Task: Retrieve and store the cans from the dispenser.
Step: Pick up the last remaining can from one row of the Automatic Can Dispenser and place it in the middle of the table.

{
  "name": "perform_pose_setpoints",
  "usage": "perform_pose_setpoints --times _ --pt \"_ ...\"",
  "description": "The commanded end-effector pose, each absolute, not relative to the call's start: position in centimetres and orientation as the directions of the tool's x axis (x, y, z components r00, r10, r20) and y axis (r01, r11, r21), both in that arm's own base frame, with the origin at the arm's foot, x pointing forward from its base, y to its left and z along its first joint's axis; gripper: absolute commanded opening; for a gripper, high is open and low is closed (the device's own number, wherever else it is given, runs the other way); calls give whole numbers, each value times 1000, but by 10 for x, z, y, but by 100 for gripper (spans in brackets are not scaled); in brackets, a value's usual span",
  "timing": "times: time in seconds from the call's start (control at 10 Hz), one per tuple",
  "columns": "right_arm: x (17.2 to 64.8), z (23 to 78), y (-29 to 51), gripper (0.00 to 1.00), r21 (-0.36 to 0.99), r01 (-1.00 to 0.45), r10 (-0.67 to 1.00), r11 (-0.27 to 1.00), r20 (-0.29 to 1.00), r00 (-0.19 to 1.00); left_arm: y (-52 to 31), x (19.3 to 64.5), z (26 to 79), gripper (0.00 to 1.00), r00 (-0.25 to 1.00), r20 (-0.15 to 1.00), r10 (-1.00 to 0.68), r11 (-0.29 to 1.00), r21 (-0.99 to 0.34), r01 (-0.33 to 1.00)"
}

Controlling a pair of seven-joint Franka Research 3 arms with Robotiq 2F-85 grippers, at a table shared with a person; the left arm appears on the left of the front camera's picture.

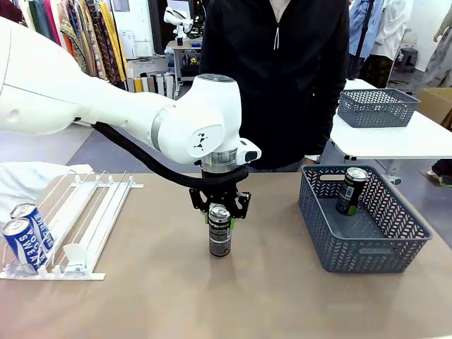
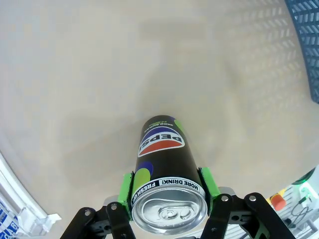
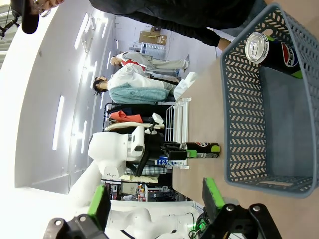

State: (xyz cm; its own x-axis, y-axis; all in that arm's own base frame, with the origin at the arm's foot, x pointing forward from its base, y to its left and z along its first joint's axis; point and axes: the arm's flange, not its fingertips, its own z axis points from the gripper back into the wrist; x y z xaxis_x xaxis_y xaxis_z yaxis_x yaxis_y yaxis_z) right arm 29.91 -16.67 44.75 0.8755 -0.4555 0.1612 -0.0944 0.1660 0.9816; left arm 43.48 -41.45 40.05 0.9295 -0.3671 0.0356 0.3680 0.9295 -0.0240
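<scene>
A black Pepsi can (image 1: 219, 236) stands upright at the middle of the table, and my left gripper (image 1: 219, 212) is shut on its upper part. In the left wrist view the green pads (image 2: 126, 189) press both sides of this can (image 2: 163, 164). Two blue Pocari Sweat cans (image 1: 25, 236) lie at the low end of the white dispenser (image 1: 88, 212) at the left. Another black can (image 1: 351, 191) stands in the grey basket (image 1: 360, 247). My right gripper (image 3: 155, 199) hangs open, empty, above and beside the basket (image 3: 244, 99) with its can (image 3: 271, 50).
A person in a black top stands at the far side of the table. A second grey basket (image 1: 378, 107) sits on a white table behind at the right. Bare tabletop lies between the dispenser and the basket.
</scene>
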Motion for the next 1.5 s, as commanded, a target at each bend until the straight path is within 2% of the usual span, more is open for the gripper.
perform_pose_setpoints --times 0.0,0.1,0.3,0.6,0.7,0.9,1.0,1.2,1.3,1.4 --pt "299 451 -167 100 981 -107 -455 160 169 874 -412 435 408 58 928 38 -372 926 -49 373" --pt "299 451 -167 100 981 -107 -455 160 169 874 -411 433 410 100 925 45 -376 925 -45 378" --pt "299 451 -167 100 981 -107 -455 160 169 874 -406 425 427 100 927 93 -365 929 -24 368" --pt "299 451 -167 100 981 -107 -455 160 169 874 -361 378 524 100 916 269 -299 948 -28 318" --pt "299 451 -167 100 981 -107 -455 160 169 874 -336 358 558 100 913 285 -293 945 -60 322" --pt "299 451 -167 100 981 -107 -455 160 169 874 -250 338 606 100 906 297 -302 886 -262 382" --pt "299 451 -167 100 981 -107 -455 160 169 874 -188 338 621 100 937 286 -202 894 -337 296" --pt "299 451 -167 100 981 -107 -455 160 169 874 -43 329 630 100 956 281 -81 722 -645 251" --pt "299 451 -167 100 981 -107 -455 160 169 874 17 320 619 100 961 275 18 640 -742 200" --pt "299 451 -167 100 981 -107 -455 160 169 874 64 317 596 100 973 189 131 581 -810 79"
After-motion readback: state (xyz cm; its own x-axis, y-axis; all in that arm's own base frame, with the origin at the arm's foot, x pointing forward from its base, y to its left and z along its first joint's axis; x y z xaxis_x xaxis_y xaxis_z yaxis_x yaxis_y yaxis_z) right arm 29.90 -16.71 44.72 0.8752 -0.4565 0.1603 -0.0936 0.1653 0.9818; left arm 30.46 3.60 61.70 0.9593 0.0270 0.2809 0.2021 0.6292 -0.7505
